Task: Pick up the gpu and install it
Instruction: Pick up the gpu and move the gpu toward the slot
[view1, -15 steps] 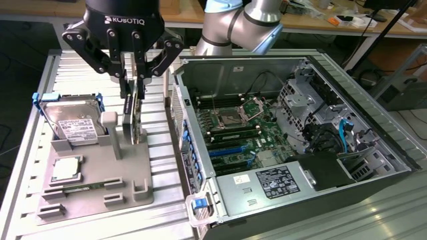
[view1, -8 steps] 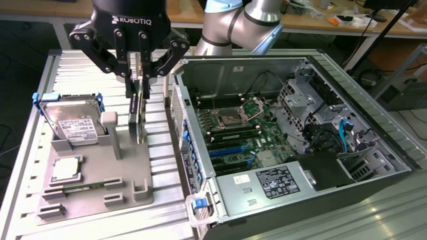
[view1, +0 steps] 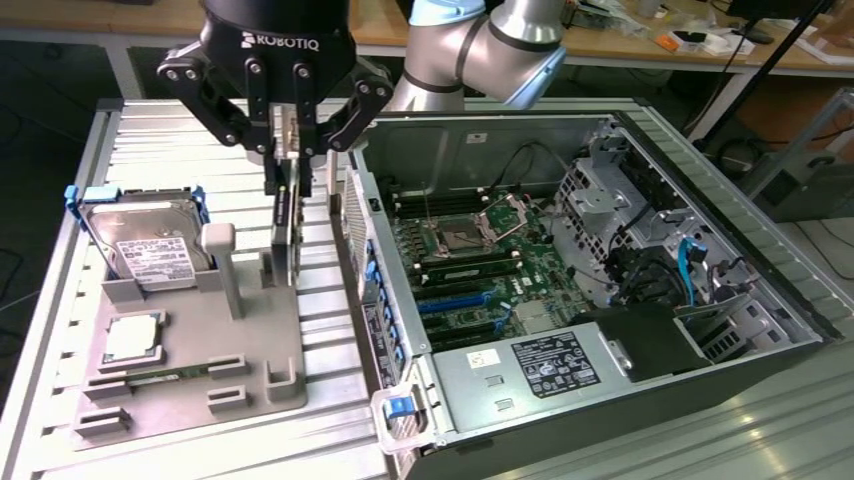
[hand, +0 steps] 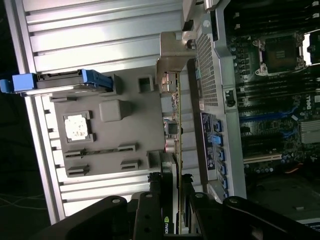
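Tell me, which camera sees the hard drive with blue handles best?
The exterior view. There the hard drive stands in the gray holder with its labeled face toward the camera. The wrist view catches the hard drive edge-on: a thin strip between its blue handles.

End effector (view1: 288, 172) gripping upright gpu (view1: 284, 235), grey holder (view1: 254, 340), open computer case (view1: 481, 130).

Hard drive (view1: 144, 243): upright, grey holder's (view1: 247, 345) corner
Processor (view1: 134, 338): flat, near holder's edge
Computer case (view1: 787, 290): open, beside holder
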